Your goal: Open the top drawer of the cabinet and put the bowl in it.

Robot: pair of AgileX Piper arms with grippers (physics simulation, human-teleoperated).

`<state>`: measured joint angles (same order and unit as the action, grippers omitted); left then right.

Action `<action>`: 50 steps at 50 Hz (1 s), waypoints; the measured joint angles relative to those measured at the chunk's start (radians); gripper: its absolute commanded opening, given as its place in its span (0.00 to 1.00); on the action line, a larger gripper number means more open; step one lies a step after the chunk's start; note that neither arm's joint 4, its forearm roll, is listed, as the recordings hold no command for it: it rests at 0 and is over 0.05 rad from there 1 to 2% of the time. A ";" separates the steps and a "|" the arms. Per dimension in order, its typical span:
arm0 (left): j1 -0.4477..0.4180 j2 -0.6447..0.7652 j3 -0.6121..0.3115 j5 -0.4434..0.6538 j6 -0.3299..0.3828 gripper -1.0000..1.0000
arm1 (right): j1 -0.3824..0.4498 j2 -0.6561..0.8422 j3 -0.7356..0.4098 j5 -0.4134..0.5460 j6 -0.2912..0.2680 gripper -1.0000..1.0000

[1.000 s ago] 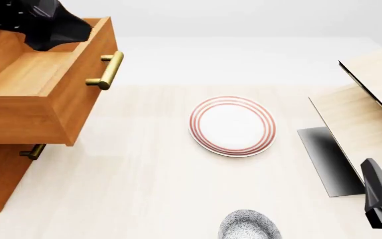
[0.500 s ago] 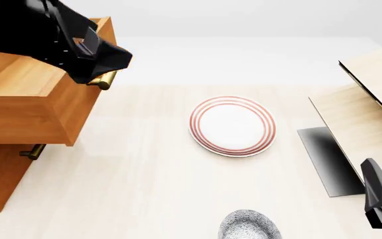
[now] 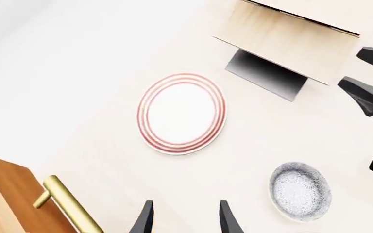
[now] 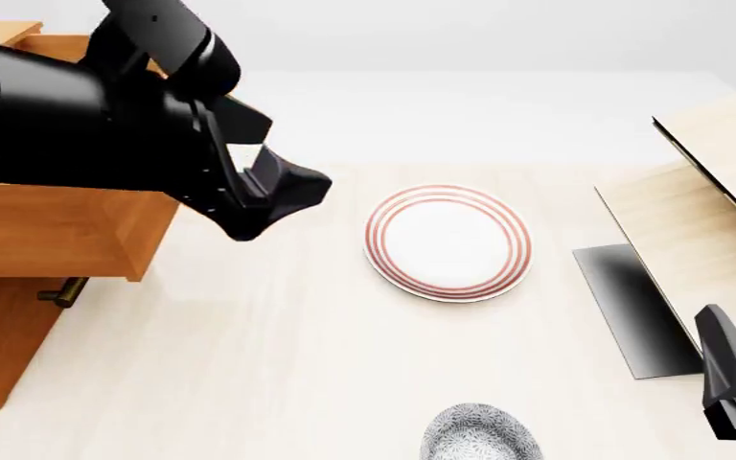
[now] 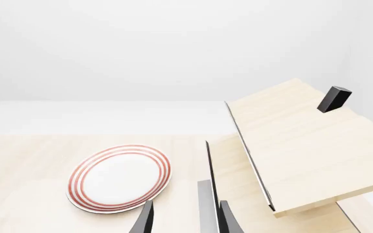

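With the top drawer (image 4: 61, 225) out, I bring the left claw (image 3: 185, 219), jaws parted and empty, toward the bowl (image 3: 300, 191) at 6 o'clock; right claw (image 5: 184, 219) likewise parted, idle.

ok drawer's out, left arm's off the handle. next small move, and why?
Probably swing the left tool toward the bowl, open, for a rim grasp. The top drawer already stands pulled out, the bowl sits on the table at the near edge, and the tool holds nothing. The right tool is parked by the pale wood structure.
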<state>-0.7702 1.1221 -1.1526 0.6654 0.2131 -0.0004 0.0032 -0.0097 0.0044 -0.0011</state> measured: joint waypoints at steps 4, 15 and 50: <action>-0.020 0.007 0.028 -0.029 -0.013 1.00 | 0.000 0.000 0.000 0.000 0.000 1.00; -0.073 0.040 0.094 -0.108 -0.049 1.00 | 0.000 0.000 0.000 0.000 0.000 1.00; -0.259 0.247 0.124 -0.247 -0.274 1.00 | 0.000 0.000 0.000 0.000 0.000 1.00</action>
<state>-1.0296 1.3687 -1.0286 0.4187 -0.0605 -0.0004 0.0032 -0.0097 0.0044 -0.0011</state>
